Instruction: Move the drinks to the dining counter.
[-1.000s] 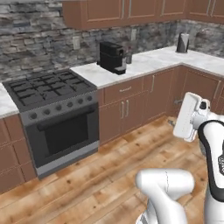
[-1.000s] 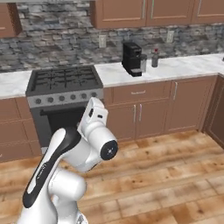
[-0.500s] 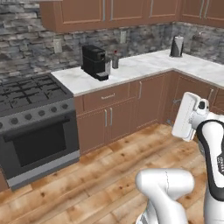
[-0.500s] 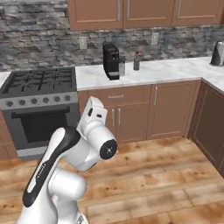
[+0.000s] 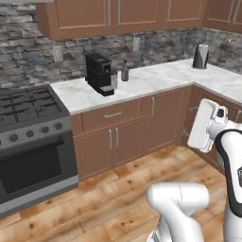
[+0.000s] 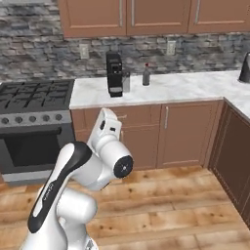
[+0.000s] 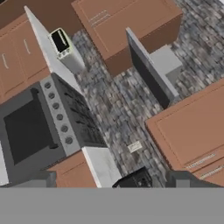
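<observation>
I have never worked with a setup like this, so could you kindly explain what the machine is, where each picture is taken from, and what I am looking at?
It is a rendered kitchen with a white robot arm on a base that can drive. Two pictures come from cameras on that base, behind the arm to its left and right; the third comes from a camera on the hand, so it looks tilted.

On the marble worktop stand a black coffee machine, a small grey bottle with a red cap beside it, and a dark kettle farther right. A stove sits to the left, with wooden cupboards above.

The gripper, its dark tips at the bottom of the hand picture, is open and holds nothing.
</observation>
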Motion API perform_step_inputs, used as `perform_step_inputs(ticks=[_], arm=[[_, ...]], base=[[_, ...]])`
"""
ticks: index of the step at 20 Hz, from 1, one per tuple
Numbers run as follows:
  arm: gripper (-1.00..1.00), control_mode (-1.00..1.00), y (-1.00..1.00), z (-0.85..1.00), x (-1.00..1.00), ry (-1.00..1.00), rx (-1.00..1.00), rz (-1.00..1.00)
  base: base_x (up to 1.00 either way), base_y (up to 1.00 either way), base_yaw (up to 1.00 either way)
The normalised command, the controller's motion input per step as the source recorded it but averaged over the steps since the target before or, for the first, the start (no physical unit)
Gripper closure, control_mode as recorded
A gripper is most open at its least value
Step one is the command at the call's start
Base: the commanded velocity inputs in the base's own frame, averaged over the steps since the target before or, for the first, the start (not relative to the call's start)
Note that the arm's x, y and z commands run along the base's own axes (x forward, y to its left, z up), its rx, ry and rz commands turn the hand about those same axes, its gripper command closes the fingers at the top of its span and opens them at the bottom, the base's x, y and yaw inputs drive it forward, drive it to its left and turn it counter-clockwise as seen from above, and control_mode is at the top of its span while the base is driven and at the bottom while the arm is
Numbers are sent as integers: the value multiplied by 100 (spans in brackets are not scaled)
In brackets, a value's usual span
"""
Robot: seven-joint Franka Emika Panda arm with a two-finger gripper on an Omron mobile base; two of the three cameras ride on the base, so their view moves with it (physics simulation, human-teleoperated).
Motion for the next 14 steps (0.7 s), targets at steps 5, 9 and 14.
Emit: perform_step_inputs(ticks=[5, 9, 14], arm=[[-100, 100, 0, 0, 0, 0, 0, 0], [-100, 100, 0, 0, 0, 0, 0, 0], [-100, 100, 0, 0, 0, 0, 0, 0]], base=[[100, -18, 29], [83, -45, 23], [47, -76, 16]])
